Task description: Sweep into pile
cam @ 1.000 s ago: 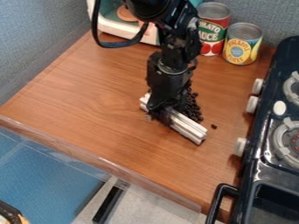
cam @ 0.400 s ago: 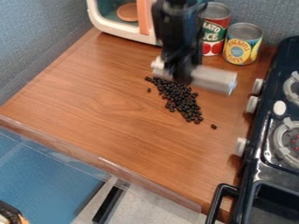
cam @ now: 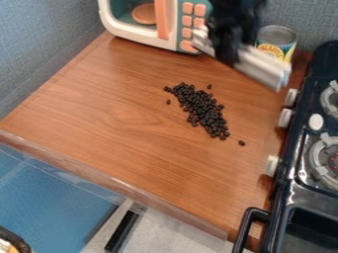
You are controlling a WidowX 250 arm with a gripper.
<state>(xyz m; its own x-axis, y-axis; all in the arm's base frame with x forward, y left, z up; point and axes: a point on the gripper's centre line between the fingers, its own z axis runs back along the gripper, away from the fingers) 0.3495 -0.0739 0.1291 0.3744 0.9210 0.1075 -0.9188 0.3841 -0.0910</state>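
At the upper right of the camera view, above the wooden surface near the cans, is my black gripper. It holds a long white-and-grey bar-shaped sweeping tool, which slants down to the right. Behind the beans as seen here, the tool stands apart from them. Dark beans lie in an elongated heap on the middle of the wooden surface, running from upper left to lower right. Single beans lie apart: one at the lower right, one above the heap and one at its left.
A toy microwave stands at the back. A yellow-labelled can is partly behind the tool. The black toy stove with white knobs lines the right side. A clear ledge runs along the front edge.
The gripper and tool have lifted off the beans and moved back, then to the upper right, uncovering the heap. The red can is now hidden behind the arm.
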